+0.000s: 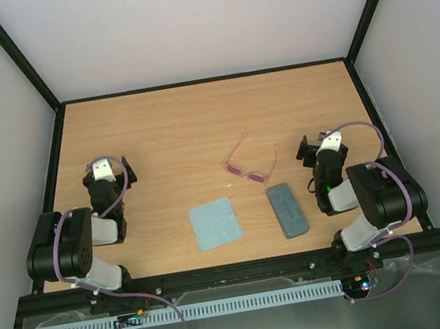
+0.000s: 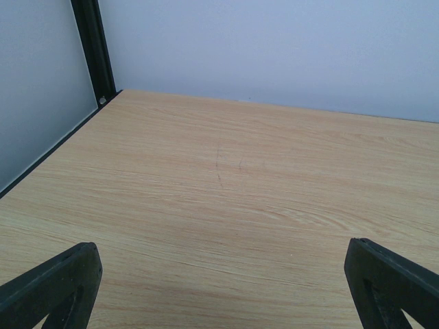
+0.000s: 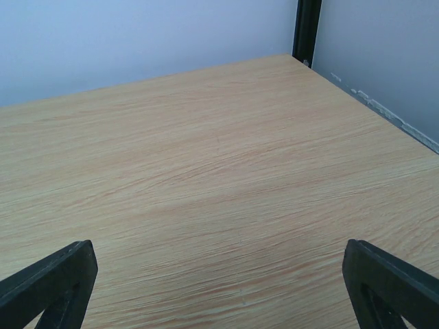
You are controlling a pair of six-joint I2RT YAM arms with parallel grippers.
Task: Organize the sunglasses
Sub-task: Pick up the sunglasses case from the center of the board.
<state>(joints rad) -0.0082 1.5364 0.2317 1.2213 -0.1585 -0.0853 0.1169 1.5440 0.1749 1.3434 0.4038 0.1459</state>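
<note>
The sunglasses (image 1: 249,165), with a thin pink frame and their arms unfolded, lie on the wooden table near the middle, seen only in the top view. My left gripper (image 1: 108,164) sits at the left side, far from them, open and empty; its fingertips (image 2: 58,284) show wide apart over bare wood. My right gripper (image 1: 315,147) sits just right of the sunglasses, open and empty; its fingertips (image 3: 387,281) are also wide apart over bare wood. Neither wrist view shows the sunglasses.
A grey-blue oblong case (image 1: 287,210) lies closed in front of the sunglasses. A light blue square cloth (image 1: 215,223) lies to its left. Black frame posts and pale walls enclose the table (image 1: 195,118).
</note>
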